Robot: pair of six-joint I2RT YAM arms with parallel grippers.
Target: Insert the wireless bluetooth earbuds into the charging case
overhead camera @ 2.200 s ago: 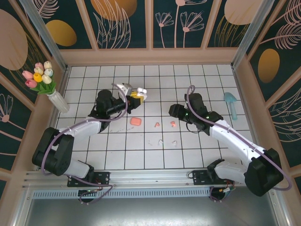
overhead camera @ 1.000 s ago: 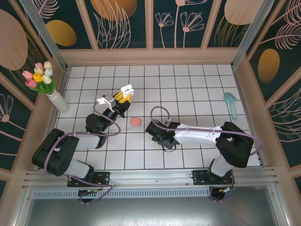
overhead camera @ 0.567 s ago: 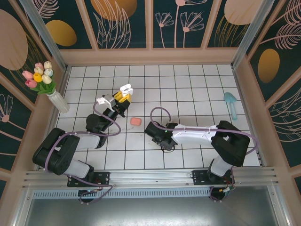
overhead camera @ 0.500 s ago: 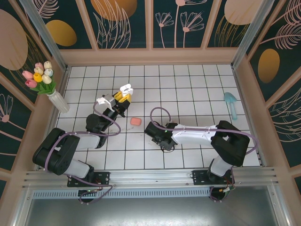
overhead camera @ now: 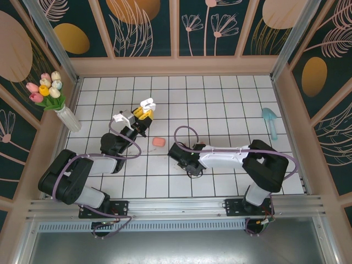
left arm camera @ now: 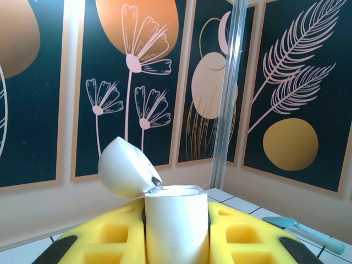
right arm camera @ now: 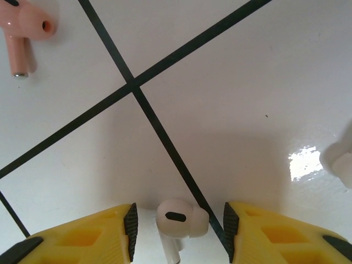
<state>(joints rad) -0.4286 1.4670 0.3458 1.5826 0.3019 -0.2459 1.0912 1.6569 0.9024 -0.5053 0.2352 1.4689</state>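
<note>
Right wrist view: a white earbud [right arm camera: 179, 220] is bracketed by the wide-spread right fingers [right arm camera: 82, 236], newly lowered to the table [right arm camera: 247, 82]; a grasp is judged next. A pink earbud [right arm camera: 25, 25] lies beyond. The open charging case [left arm camera: 176, 225] is held by the left fingers [left arm camera: 104, 242].

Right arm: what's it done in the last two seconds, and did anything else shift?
The right gripper swung left and down, now open around a white earbud. The left gripper drew back slightly, holding the open white case. Pink case and vase stayed put.

White earbud [right arm camera: 181, 217] lies between spread fingers [right arm camera: 82, 237] of right end effector [right arm camera: 180, 228].
</note>
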